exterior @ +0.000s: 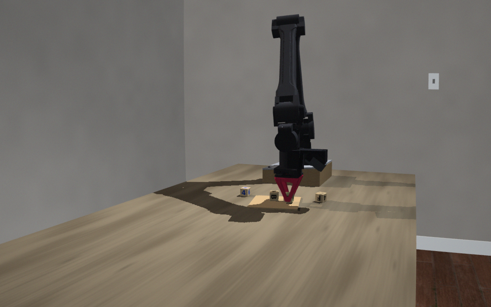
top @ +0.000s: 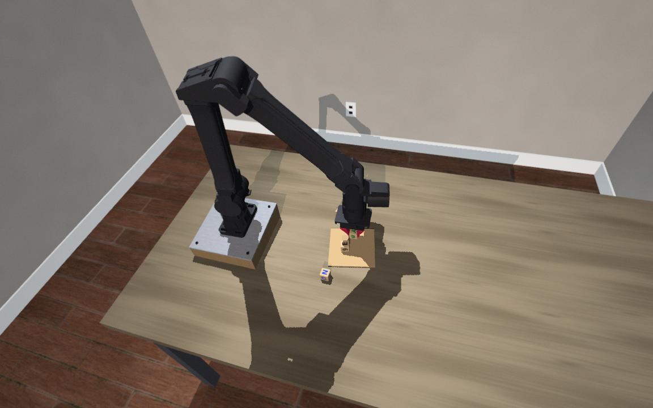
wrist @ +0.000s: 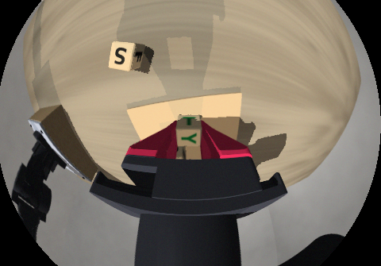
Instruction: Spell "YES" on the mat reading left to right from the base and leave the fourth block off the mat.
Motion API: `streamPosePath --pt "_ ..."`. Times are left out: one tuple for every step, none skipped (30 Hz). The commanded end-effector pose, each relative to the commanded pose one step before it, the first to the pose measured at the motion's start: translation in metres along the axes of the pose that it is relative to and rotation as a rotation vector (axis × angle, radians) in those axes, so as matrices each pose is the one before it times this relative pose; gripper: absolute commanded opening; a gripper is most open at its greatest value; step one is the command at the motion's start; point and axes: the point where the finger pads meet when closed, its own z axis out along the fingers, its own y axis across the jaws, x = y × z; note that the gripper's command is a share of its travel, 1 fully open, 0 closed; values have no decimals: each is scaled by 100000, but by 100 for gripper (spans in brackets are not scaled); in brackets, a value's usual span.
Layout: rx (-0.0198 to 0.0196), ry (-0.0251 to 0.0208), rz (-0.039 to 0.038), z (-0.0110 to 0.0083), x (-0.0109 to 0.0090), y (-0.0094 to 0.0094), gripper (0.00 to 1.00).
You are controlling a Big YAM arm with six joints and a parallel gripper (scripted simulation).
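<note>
My gripper is shut on the Y block, low over the mat. Its green Y faces up and a T is on one side. Whether it touches the mat is hard to tell. The E block sits on the mat beside it, E on top, and is mostly hidden in the wrist view. The S block lies off the mat, S up, almost hidden behind the gripper in the top view. The N block lies off the mat's opposite side.
The robot's base plate stands on the table, back from the mat. The E block is very close to my fingers. The arm's shadow falls across part of the mat.
</note>
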Motion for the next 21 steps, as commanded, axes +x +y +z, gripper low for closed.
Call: streamPosePath --pt "2805 -416 -183 -544 92 -1674 21" --pt "8 -1 -4 -1 -1 -13 21" --pt "19 -2 4 -3 -3 -31 21" --pt "32 -4 6 -5 -5 -53 21" --pt "46 -6 8 -6 -7 -76 21" --pt "59 -7 11 -8 -9 -98 21" --pt "137 -17 19 -34 -10 -128 21" --pt "235 -30 27 -68 -11 -157 21" --pt "247 -31 28 -72 -11 -165 21" --pt "-18 2 8 -8 2 -20 21" --pt "-49 6 1 0 1 -2 21" --pt "-43 6 -7 0 -1 -1 21" --pt "-36 5 -11 0 -3 -1 21" --pt "-28 4 -9 0 -3 -1 21" --pt "-20 3 -4 0 -1 -1 21" --pt "-5 1 2 -2 1 -2 21" --pt "0 0 0 0 0 0 21" --pt "0 0 0 0 0 0 21" --pt "184 -23 18 -69 7 -36 21" --pt "-1 0 0 0 0 0 21" --pt "0 0 0 0 0 0 21"
